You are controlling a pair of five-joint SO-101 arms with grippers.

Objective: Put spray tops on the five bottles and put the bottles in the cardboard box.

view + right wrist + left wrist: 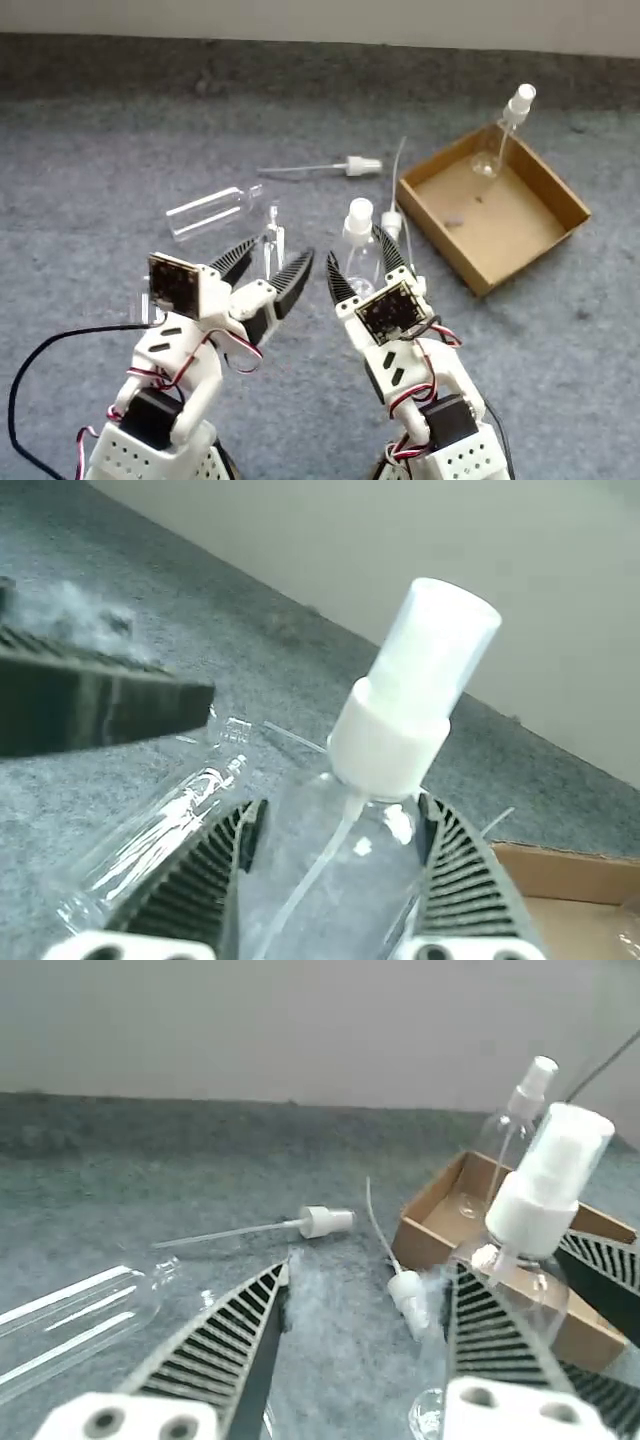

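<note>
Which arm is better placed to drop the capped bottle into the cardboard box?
Right. The right gripper is shut on the capped bottle, and the cardboard box sits nearer that arm; the left gripper is open.

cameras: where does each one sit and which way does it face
high view: fixed above the arms, looking down at the table; left claw and right claw show.
left wrist view: on the left wrist, facing the box past its open claw.
right wrist view: on the right wrist, facing the capped bottle in its claw.
shared: all show that bottle.
</note>
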